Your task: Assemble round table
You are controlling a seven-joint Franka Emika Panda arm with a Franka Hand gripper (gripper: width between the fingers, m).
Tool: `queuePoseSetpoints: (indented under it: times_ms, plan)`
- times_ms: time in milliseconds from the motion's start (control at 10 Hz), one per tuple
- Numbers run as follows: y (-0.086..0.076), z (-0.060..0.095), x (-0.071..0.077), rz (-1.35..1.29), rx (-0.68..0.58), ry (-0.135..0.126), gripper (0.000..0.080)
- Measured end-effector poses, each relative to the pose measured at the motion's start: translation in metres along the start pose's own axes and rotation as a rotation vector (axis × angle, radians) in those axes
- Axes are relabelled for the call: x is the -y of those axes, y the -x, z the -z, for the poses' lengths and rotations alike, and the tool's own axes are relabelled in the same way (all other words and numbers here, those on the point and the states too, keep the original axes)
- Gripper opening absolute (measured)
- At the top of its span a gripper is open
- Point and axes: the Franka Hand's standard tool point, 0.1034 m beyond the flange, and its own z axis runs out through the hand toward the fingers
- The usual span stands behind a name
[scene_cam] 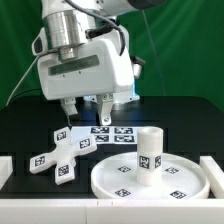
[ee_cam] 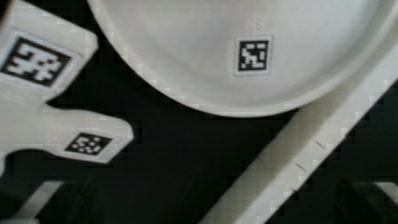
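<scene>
The large rimmed round disc [scene_cam: 120, 180] lies flat on the black table at the exterior view's right. The short cylindrical post [scene_cam: 150, 148] stands upright on it. The cross-shaped foot piece [scene_cam: 58, 158] lies tilted to the disc's left. My gripper [scene_cam: 85, 120] hangs open and empty above the table, just in front of the foot piece. The wrist view shows the disc [ee_cam: 196, 45] with one tag and part of the foot piece [ee_cam: 45, 95] beside it. My fingers show there only as dark blurs.
A white bar [ee_cam: 311, 150] crosses the wrist view slantwise past the disc. White wall pieces stand at the exterior view's left edge [scene_cam: 5, 172] and right edge [scene_cam: 216, 172]. A green curtain hangs behind the table.
</scene>
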Motion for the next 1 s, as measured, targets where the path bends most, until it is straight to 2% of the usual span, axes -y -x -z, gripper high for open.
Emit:
queuePoseSetpoints:
  times_ms: [200,300,400,500,600,700,800,1000]
  plan:
    - [-0.002,0.0,-0.002,0.017,0.001,0.001,0.0649]
    - [-0.001,-0.001,-0.008,0.078,0.032,0.003,0.0649]
    - [-0.009,-0.001,-0.027,0.112,0.103,0.005,0.0649]
    - [-0.018,0.0,-0.039,0.101,0.15,0.011,0.0649]
    - [-0.018,0.0,-0.047,0.101,0.232,0.025,0.0649]
    - [-0.014,0.0,-0.052,0.079,0.355,0.049,0.0649]
    - [-0.013,-0.003,-0.057,0.047,0.421,0.062,0.0649]
    - [-0.013,-0.002,-0.06,0.03,0.559,0.065,0.0649]
